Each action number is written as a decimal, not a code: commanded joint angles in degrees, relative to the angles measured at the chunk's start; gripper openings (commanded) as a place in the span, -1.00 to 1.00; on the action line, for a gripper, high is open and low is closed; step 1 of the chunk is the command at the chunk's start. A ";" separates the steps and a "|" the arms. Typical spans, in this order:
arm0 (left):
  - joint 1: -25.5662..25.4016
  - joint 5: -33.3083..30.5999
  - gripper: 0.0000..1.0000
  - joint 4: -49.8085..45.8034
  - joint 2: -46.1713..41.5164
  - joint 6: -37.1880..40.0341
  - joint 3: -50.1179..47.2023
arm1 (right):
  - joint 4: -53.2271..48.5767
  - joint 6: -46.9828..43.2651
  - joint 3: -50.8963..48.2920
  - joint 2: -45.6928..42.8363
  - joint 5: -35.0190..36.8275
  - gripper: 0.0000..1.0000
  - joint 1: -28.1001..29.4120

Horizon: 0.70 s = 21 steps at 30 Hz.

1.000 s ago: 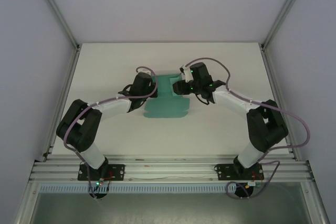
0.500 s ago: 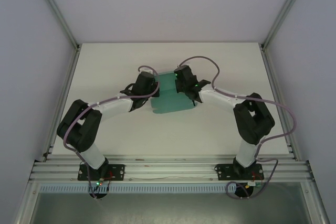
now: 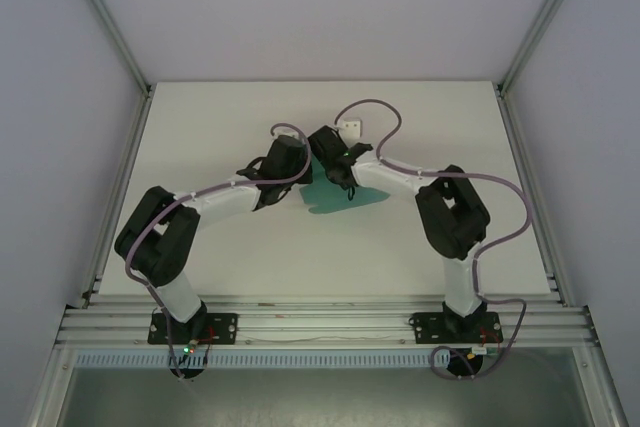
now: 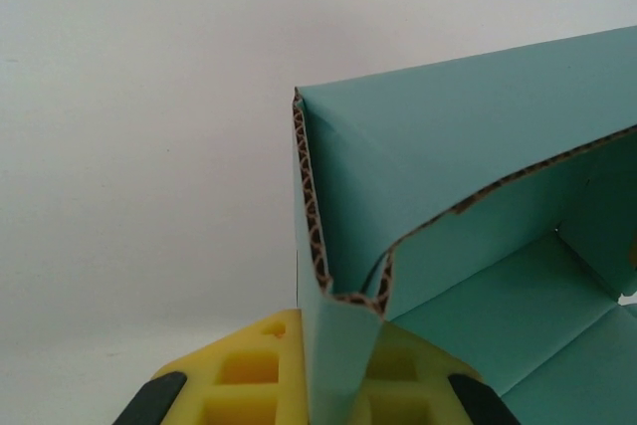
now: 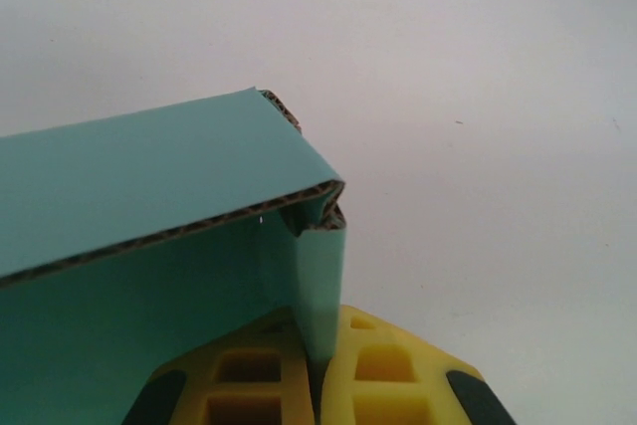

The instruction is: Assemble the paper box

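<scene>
The teal paper box (image 3: 338, 199) is around the middle of the table (image 3: 430, 127), half folded with its corrugated edges showing. The left gripper (image 4: 333, 370) is clamped tight on one upright corner wall, and the right gripper (image 5: 317, 375) pinches another corner the same way. From above, the arms cover most of it, so it's hard to say whether it's lifted.

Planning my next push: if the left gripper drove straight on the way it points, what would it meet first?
The paper box itself: the left gripper is shut on its folded corrugated wall, which stands directly ahead. Past that, probably the white table, though depth is unclear.
</scene>
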 commanded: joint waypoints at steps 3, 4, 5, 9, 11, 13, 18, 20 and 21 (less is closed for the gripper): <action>1.41 -3.70 -1.00 -3.19 -1.30 -1.76 1.58 | 1.26 -1.76 -5.95 -0.91 10.87 -1.00 -4.91; 1.40 -3.22 -1.00 -2.97 -1.33 -1.62 1.56 | 6.49 -3.88 -8.30 -2.29 7.74 -1.00 -4.94; 1.41 -2.67 -1.00 -2.76 -1.25 -1.71 1.54 | 12.56 -6.89 -11.14 -3.99 2.61 -1.00 -4.95; 1.41 -1.30 -1.00 -1.77 -1.34 -1.28 1.26 | 26.23 -10.19 -18.69 -9.44 -11.96 -0.43 -5.60; 1.40 -1.06 -1.00 -1.69 -1.41 -1.04 1.18 | 27.17 -9.95 -19.90 -11.10 -16.50 -0.43 -6.54; 1.42 -0.93 -1.00 -1.54 -1.38 -0.96 1.22 | 26.95 -9.50 -20.23 -12.04 -18.11 -0.43 -7.35; 1.37 -0.13 -1.00 -1.07 -1.45 -0.55 0.98 | 25.92 -9.99 -20.59 -12.69 -18.81 -0.62 -8.29; 1.36 0.03 -1.00 -0.41 -1.55 -0.48 0.73 | 24.81 -10.02 -20.03 -12.18 -18.85 -0.78 -8.36; 1.32 0.03 -1.00 -0.42 -1.55 -0.43 0.73 | 24.56 -10.19 -19.90 -11.92 -19.13 -0.87 -8.38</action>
